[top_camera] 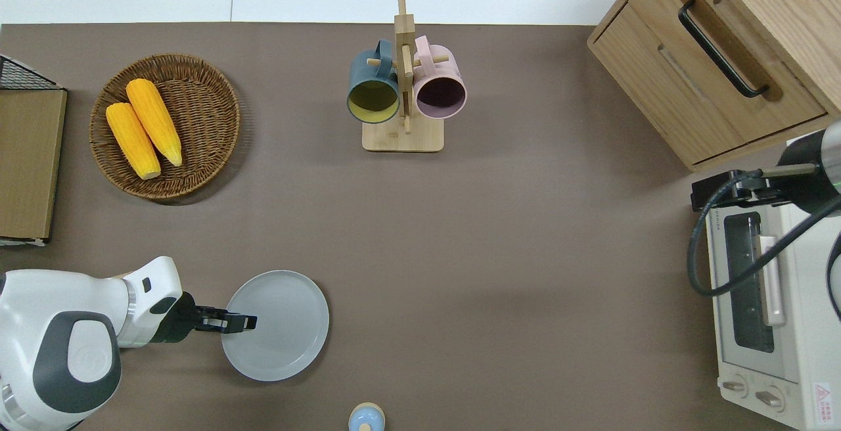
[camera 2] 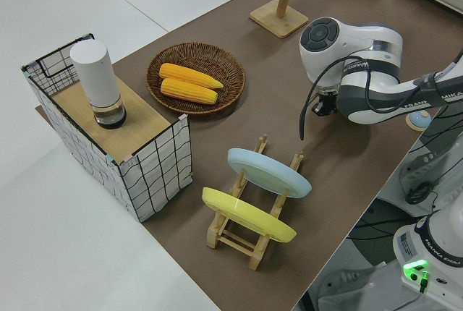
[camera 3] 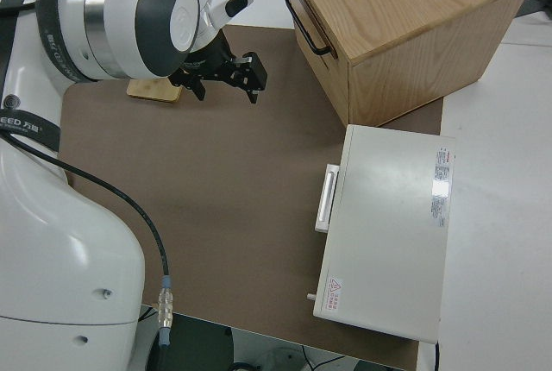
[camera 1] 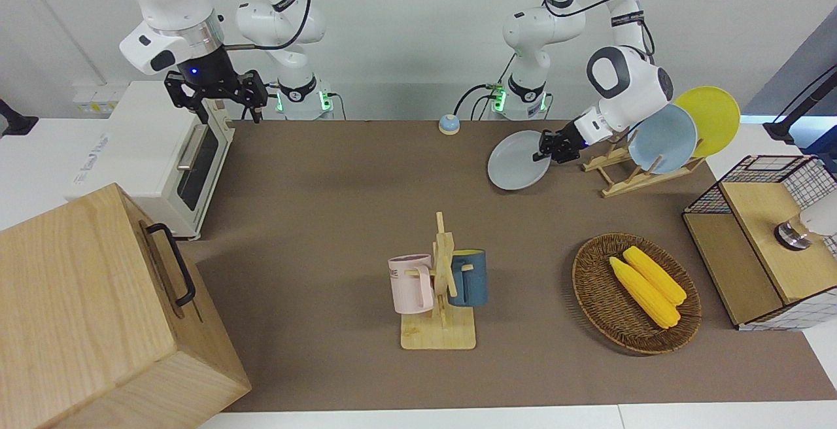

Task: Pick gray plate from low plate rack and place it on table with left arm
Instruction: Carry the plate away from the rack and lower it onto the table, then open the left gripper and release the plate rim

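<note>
My left gripper [top_camera: 246, 321] is opening on the rim of the gray plate [top_camera: 282, 332] and letting it go slightly tilted, low over the brown table [top_camera: 525, 253]. In the front view the plate [camera 1: 516, 162] is beside the low plate rack [camera 1: 621, 171], toward the right arm's end, with my left gripper [camera 1: 548, 151] on the edge nearest the rack. The rack holds a light blue plate [camera 1: 666, 139] and a yellow plate [camera 1: 709, 118]. My right gripper [camera 1: 219, 99] is open and parked.
A small blue bell [top_camera: 366, 418] sits close to the plate, nearer to the robots. A mug stand [top_camera: 402, 89] with two mugs and a wicker basket [top_camera: 210, 89] of corn lie farther out. A toaster oven [top_camera: 769, 313] and a wooden cabinet [top_camera: 723, 56] are at the right arm's end.
</note>
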